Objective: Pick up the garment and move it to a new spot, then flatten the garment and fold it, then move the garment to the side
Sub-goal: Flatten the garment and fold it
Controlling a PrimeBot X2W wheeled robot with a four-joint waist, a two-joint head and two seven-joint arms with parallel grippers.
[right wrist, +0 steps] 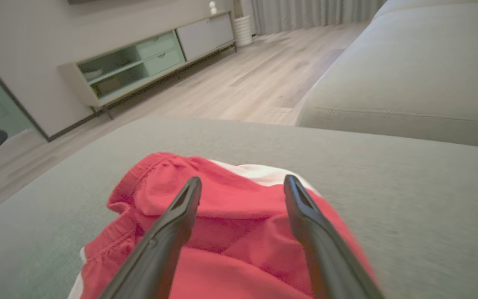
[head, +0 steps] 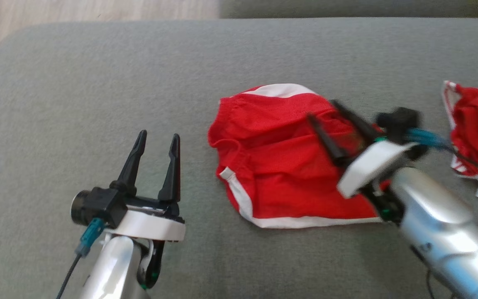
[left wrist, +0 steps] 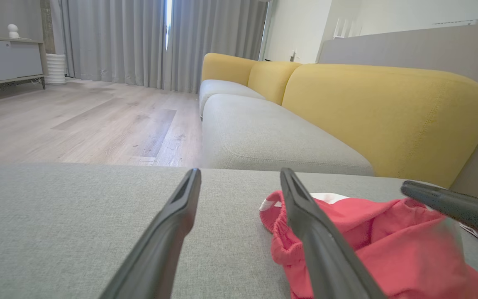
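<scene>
The garment [head: 276, 158] is a pair of red shorts with white trim, lying rumpled on the grey cushion [head: 98, 74]. My right gripper [head: 323, 110] hovers over its right half, open, with nothing between the fingers. The right wrist view looks down on the red cloth [right wrist: 230, 232] past the spread right gripper [right wrist: 243, 182]. My left gripper [head: 158, 136] stands open to the left of the garment, apart from it. In the left wrist view the open left gripper [left wrist: 241, 173] has the red garment [left wrist: 380, 241] just to its right, and a finger of the right gripper [left wrist: 450, 203] reaches in over it.
A second red and white cloth [head: 473, 133] lies at the cushion's right edge. Wooden floor [head: 56, 12] shows past the far left corner. A yellow-backed grey sofa [left wrist: 305, 108] stands beyond. A low sideboard [right wrist: 147, 62] runs along the wall.
</scene>
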